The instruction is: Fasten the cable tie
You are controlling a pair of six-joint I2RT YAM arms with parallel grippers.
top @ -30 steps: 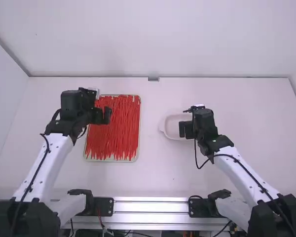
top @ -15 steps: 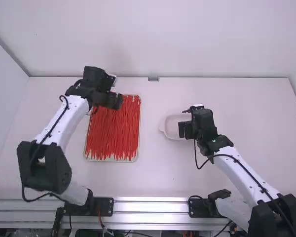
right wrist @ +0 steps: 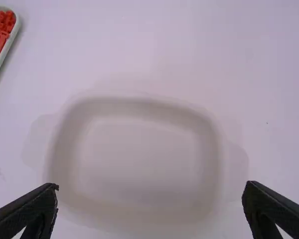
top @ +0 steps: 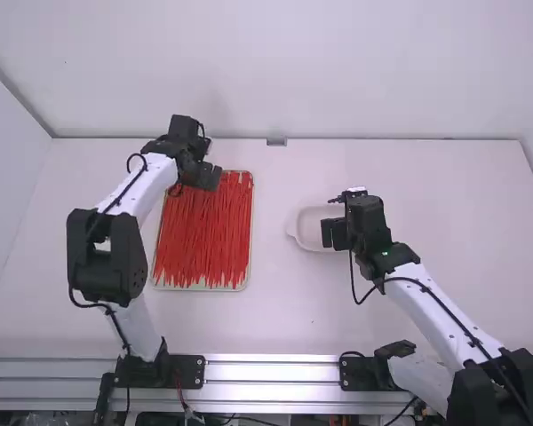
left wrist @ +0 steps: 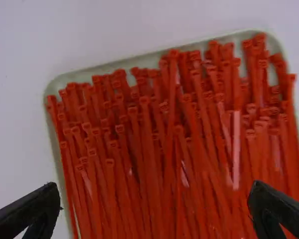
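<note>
light: bright, even | shadows: faint | glare: sheen on cable ties (left wrist: 179, 144)

A white table (top: 444, 177) with a flat matt top fills most of the high view. On it, left of the middle, lies a pale rectangular tray with rounded corners (left wrist: 60, 81), its long sides running away from the camera. Right of the tray and apart from it stands a white, shallow, rectangular plastic dish (top: 307, 228) with rounded corners and a small lug at each short end. A small grey bracket (top: 276, 141) sits at the table's far edge. A silver aluminium rail (top: 266, 366) runs along the near edge. Plain white walls (top: 266, 62) stand behind.
</note>
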